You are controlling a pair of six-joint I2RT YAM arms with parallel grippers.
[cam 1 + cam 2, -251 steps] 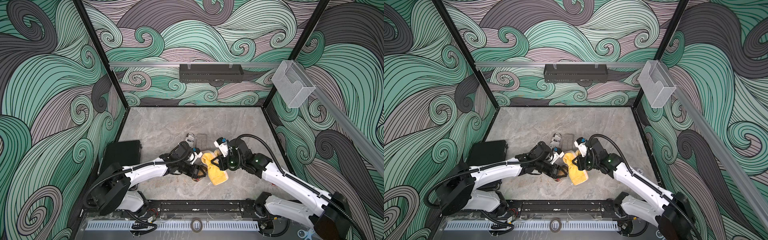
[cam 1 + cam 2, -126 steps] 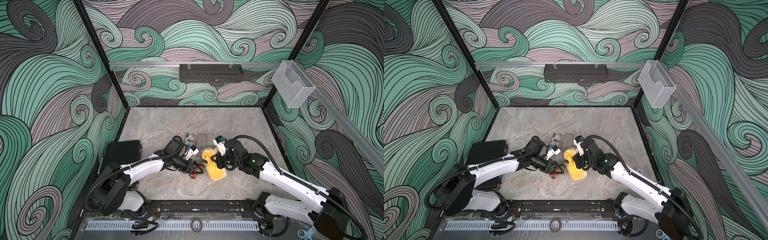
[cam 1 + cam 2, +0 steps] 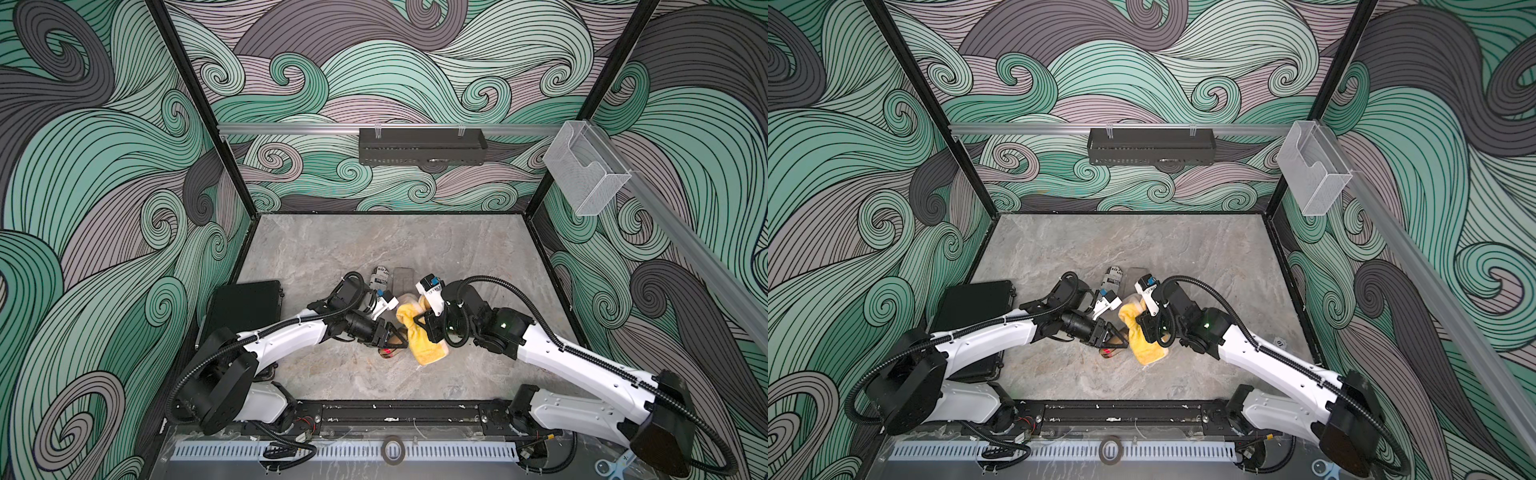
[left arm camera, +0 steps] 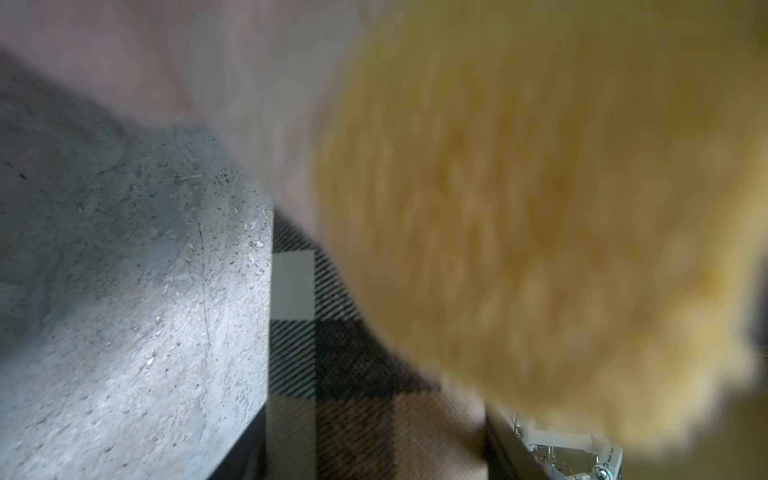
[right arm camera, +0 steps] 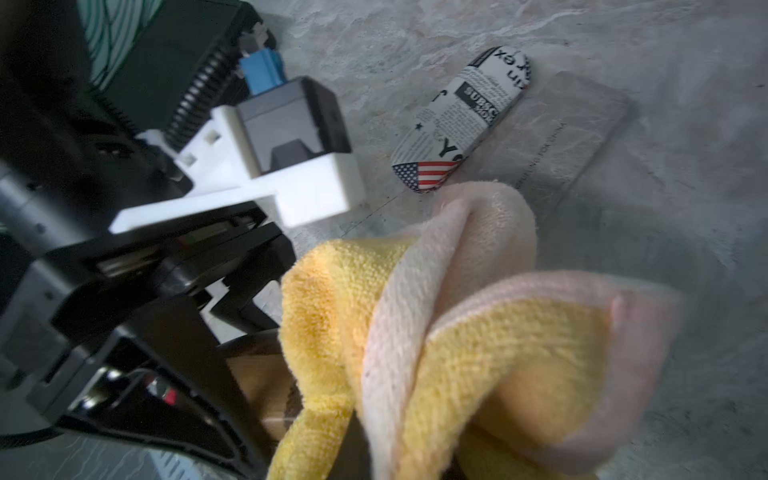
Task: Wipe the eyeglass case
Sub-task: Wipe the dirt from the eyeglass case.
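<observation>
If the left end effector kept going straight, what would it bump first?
Probably the fluffy yellow cloth, right ahead of the left end effector gripping the brown plaid eyeglass case; depth is unclear.

An eyeglass case [image 3: 1109, 353] beside a yellow cloth [image 3: 1144, 353], near middle of the table [image 3: 1183, 249]
The left gripper [image 3: 1119, 341] clamps the case; the right gripper [image 3: 1154, 336] grips the cloth just to its right.

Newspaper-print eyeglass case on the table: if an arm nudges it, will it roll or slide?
Probably slides, not rolls: the newspaper-print eyeglass case lies flat on the stone-look table. Its rounded ends may let it spin if pushed off-centre. The smooth printed shell looks stiff, possibly slick.
</observation>
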